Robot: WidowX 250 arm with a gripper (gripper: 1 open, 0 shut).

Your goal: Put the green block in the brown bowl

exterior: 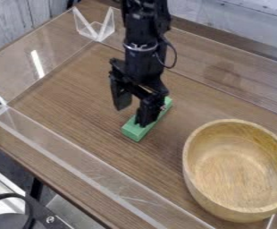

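My claw [134, 109] is hanging wide open, gripping nothing, straddling the green block [142, 124], whose long axis is running near-left to far-right.

Green block [141, 124] (flat) beside brown bowl [239, 170]

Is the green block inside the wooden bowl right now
No, the green block lies on the table beside the empty bowl, under the open tool.

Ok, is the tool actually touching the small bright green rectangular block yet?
Cannot tell. In the camera view the open tool straddles the small bright green rectangular block from above, its fingers overlapping it, but no contact or gap shows plainly.
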